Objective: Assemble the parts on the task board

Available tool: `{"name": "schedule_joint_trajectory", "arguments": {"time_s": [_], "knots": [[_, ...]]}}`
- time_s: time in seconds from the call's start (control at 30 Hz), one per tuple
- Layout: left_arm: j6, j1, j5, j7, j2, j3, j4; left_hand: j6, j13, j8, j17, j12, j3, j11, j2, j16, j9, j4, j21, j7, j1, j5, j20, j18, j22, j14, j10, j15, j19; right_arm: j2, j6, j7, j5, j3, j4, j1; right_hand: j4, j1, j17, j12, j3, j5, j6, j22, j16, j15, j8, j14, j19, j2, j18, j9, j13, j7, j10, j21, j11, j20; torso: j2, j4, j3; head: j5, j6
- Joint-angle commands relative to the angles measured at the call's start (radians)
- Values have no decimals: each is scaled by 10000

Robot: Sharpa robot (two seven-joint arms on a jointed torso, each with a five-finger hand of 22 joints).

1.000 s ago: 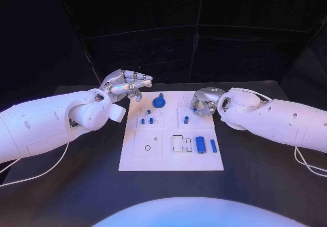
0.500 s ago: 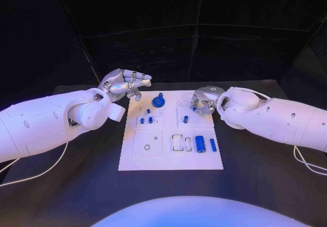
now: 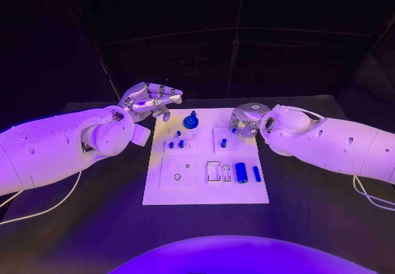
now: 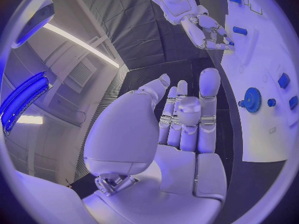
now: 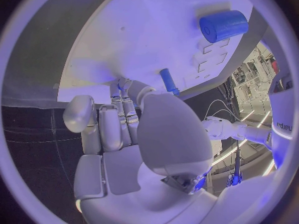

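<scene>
Blue cylinder (image 3: 241, 172) lies lengthwise, pointing away.

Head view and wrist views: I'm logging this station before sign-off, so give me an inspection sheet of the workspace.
Surface: black table, carrying the white task board in its middle.
Job's things: blue gear at the board's far edge; small blue pegs standing left of centre; another peg right of them; blue cylinder and thinner blue bar lying near the right edge.
Clutter: nothing seen.
Hands: left hand hovers off the board's far left corner, fingers apart, holding nothing; right hand is over the far right corner, whether it holds a part cannot be told.
Cables: white cable under the left arm; another under the right.
Surroundings: dark curtain behind.
</scene>
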Motion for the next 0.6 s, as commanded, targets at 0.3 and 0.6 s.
{"name": "schedule_joint_trajectory", "arguments": {"time_s": [0.3, 0.6], "knots": [[135, 13, 60, 39, -38, 7, -9, -65, 13, 27, -14, 38, 2, 18, 99, -70, -10, -72, -74, -11, 68, -13, -1, 114, -22, -73, -83, -17, -74, -215, -652, -84, -106, -40, 213, -52, 144, -355, -20, 13, -50, -112, 111, 79, -42, -94, 50, 426, 119, -23, -63, 17, 7, -44, 157, 92, -60, -3, -6, 2, 6, 17, 27], [137, 12, 60, 46, -114, 6, -53, -69, 16, 27, -23, 41, 6, 21, 112, -73, -11, -85, -74, -7, 95, -13, -1, 112, -19, -77, -92, -16, -70, -428, -1100, -75, -78, -37, 480, -52, 159, -391, -19, 9, -64, -120, 121, 115, -37, -98, 47, 428, 137, -32, -69, 17, 4, -50, 164, 113, -65, -7, -10, 0, 6, 8, 41]]}}
